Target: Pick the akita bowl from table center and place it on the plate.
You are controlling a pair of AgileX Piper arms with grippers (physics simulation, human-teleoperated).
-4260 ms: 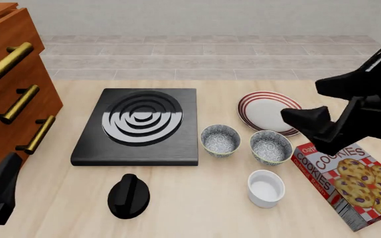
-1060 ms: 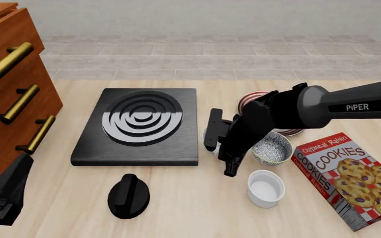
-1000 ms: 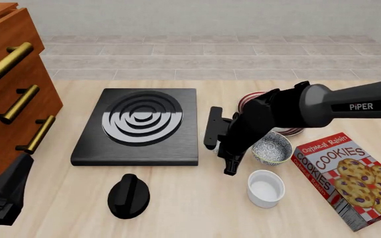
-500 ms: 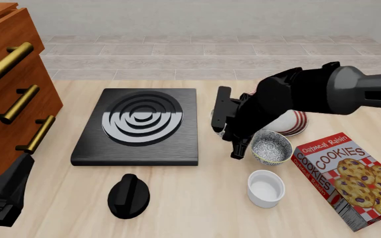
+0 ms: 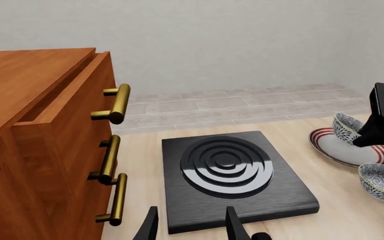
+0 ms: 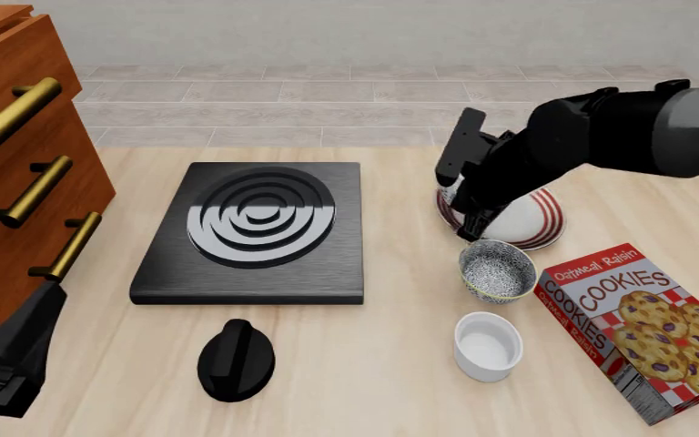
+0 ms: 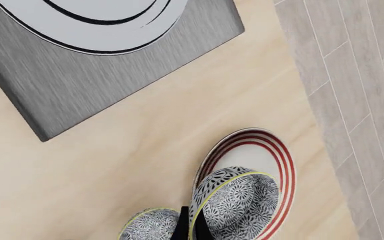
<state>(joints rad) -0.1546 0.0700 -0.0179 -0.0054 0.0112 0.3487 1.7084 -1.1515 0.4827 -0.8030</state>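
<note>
1. One table [image 6: 362, 382], pale wood, carrying everything.
2. One wooden drawer chest [image 6: 10, 155] at the table's left edge, with three brass handles showing.
3. One black hotplate [image 6: 258, 232] with pale rings, near the middle of the table toward the left (nothing resting on it).
4. One cookie box [image 6: 641, 323], lying flat at the right edge, near corner.
5. One plate [image 6: 546, 218], white with dark red rings, toward the far right of the table; mostly hidden behind the right arm in the front view, plainly seen in the right wrist view [image 7: 272, 160].
6. Two speckled bowls: the akita bowl [image 7: 235, 207] gripped by its rim and tilted on edge, over the plate (in the left wrist view [image 5: 347, 129] likewise up over the plate's rim; whether touching the plate, cannot tell); the second bowl [image 6: 497, 270] upright on the table just on the near side of the plate, empty.
7. One white ramekin [image 6: 488, 345], empty, nearer the front edge than the second bowl, just beside the cookie box.
8. One black knob [image 6: 236, 360] near the front edge, on the near side of the hotplate.
9. Two grippers: right gripper [image 7: 190, 227] clenched on the akita bowl's rim, one finger inside and one outside; left gripper [image 5: 190, 225] spread apart with nothing between the fingers, low at the front left corner.
</note>
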